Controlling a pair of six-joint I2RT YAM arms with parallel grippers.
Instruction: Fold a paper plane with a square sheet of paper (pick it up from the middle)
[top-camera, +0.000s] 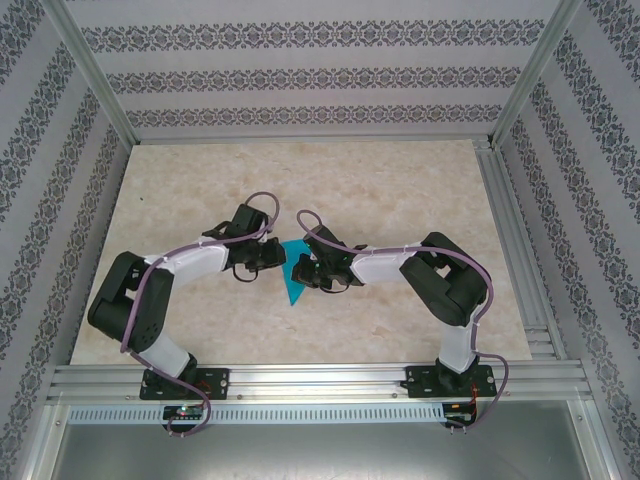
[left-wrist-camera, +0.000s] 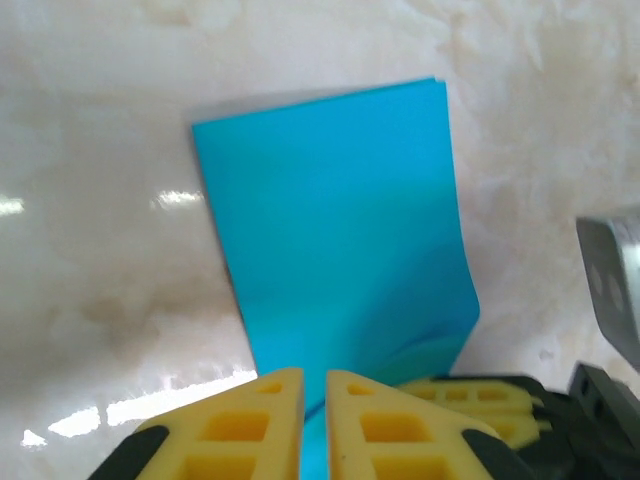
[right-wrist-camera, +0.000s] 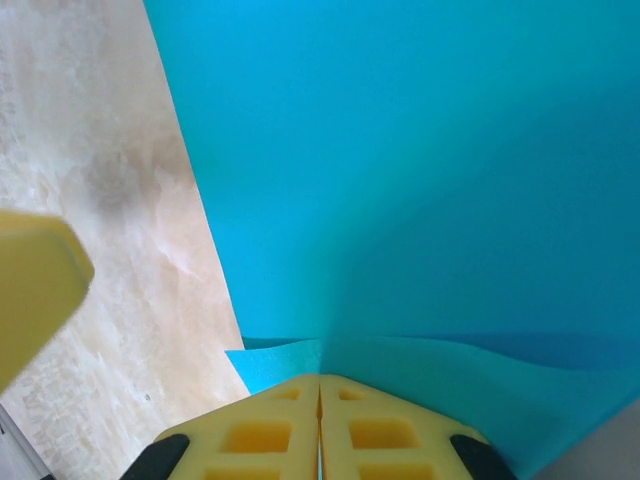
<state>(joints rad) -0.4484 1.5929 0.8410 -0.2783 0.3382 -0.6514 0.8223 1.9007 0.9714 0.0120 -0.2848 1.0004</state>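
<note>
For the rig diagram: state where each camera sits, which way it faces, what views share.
Top external: above and behind the bases, looking down at the table; both arms, left end effector and right end effector at the sheet of paper.
Left wrist: on the left arm, facing along its yellow fingers onto the sheet.
Right wrist: on the right arm, past its fingers onto the sheet.
All three share the sheet.

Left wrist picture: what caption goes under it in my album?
The yellow-fingered left gripper hovers over a turquoise-blue paper sheet against a pale marbled table.
</note>
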